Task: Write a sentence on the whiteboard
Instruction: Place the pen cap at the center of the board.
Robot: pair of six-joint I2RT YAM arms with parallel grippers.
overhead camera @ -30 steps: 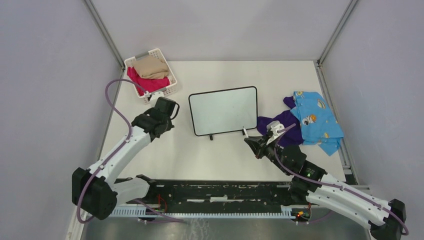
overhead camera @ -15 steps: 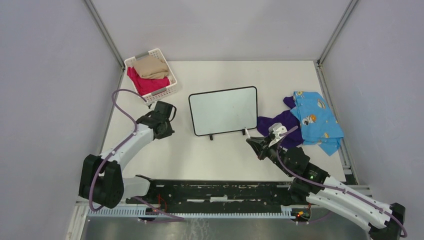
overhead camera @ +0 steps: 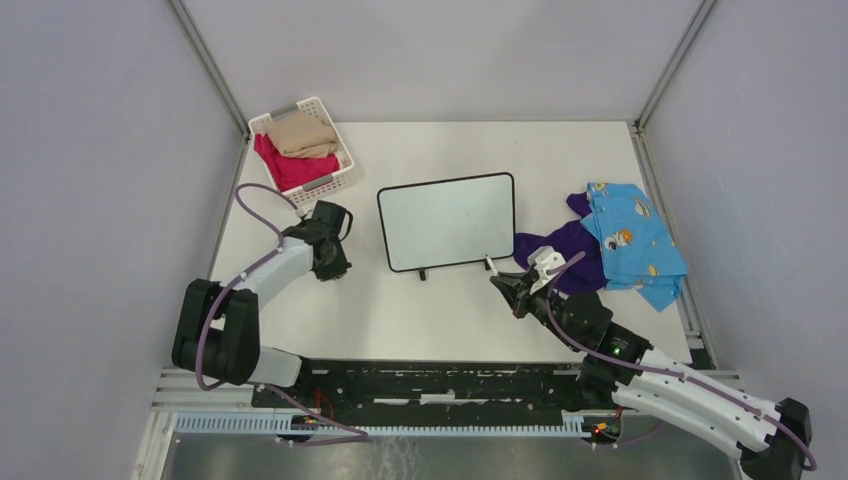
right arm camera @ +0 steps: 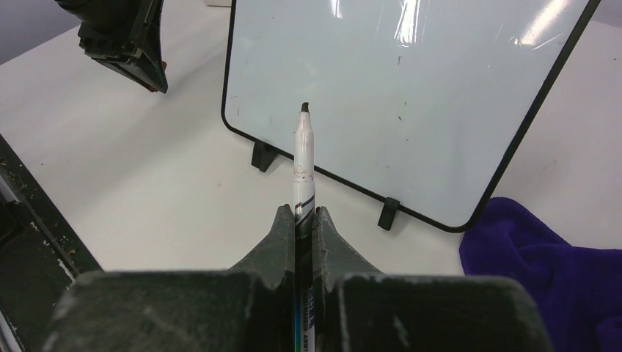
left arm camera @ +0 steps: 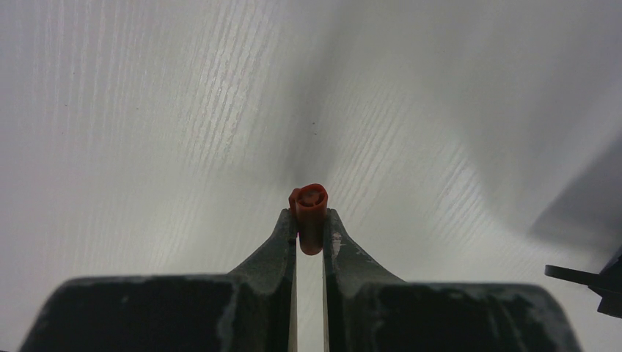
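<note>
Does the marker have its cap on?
No, the marker held in the right gripper shows its bare dark tip, pointing toward the whiteboard.

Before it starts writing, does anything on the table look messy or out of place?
The whiteboard lies slightly skewed to the table edges. A purple cloth and a blue patterned one sit crumpled loose beside its right end, while other clothes are in the basket. Nothing looks spilled or broken.

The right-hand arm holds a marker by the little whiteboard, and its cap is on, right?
Not quite: the marker in the right gripper by the whiteboard has its cap off. The right wrist view shows its dark tip bare.
</note>
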